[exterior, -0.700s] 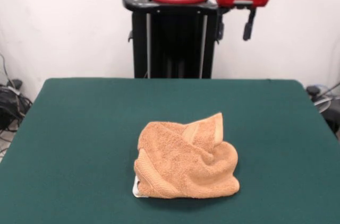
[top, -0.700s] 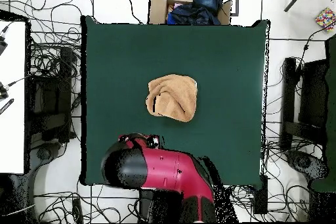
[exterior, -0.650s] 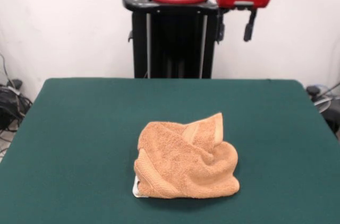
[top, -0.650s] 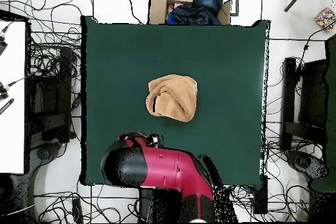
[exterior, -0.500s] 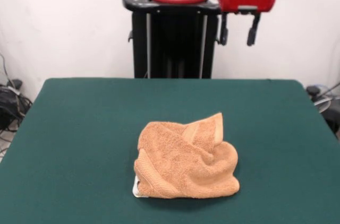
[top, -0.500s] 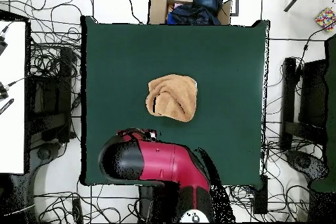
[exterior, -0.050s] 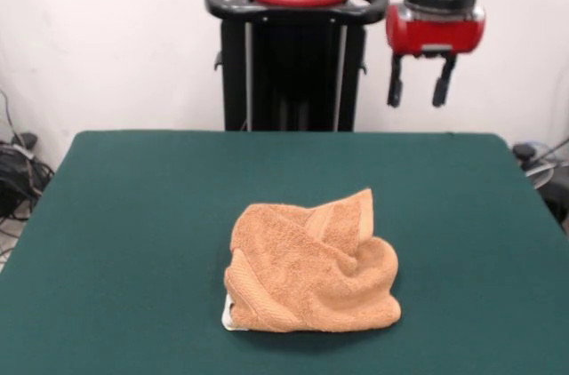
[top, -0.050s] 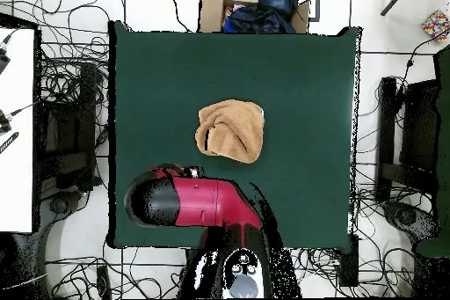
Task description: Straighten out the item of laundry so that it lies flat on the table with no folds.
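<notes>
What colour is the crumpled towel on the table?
The towel is light orange-tan, lying on the dark green table; the front view shows it best.

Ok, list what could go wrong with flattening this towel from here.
1. The towel is bunched in several overlapping folds, so the open hand may well pinch more than one layer and drag the lump instead of opening it.
2. The hand hangs high above the table's far edge, off to one side of the towel, so a long descent could miss the raised corner.
</notes>
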Controlling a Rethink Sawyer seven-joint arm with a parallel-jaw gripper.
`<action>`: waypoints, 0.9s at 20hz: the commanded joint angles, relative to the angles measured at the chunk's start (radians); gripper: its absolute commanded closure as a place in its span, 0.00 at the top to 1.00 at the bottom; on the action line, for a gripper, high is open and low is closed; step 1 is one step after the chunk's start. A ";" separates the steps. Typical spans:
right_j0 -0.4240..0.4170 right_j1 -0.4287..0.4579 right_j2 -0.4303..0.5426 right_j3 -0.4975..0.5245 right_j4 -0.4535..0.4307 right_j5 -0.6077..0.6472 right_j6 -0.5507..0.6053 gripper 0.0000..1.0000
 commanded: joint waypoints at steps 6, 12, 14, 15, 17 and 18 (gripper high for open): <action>-0.030 0.177 0.054 -0.067 0.009 -0.130 0.156 1.00; -0.047 0.213 0.065 -0.074 0.004 -0.159 0.145 1.00; -0.051 0.236 0.065 -0.087 -0.002 -0.176 0.141 1.00; -0.055 0.251 0.067 -0.093 -0.004 -0.185 0.138 1.00; -0.064 0.280 0.071 -0.112 -0.008 -0.202 0.131 1.00; -0.069 0.293 0.074 -0.120 -0.011 -0.208 0.127 1.00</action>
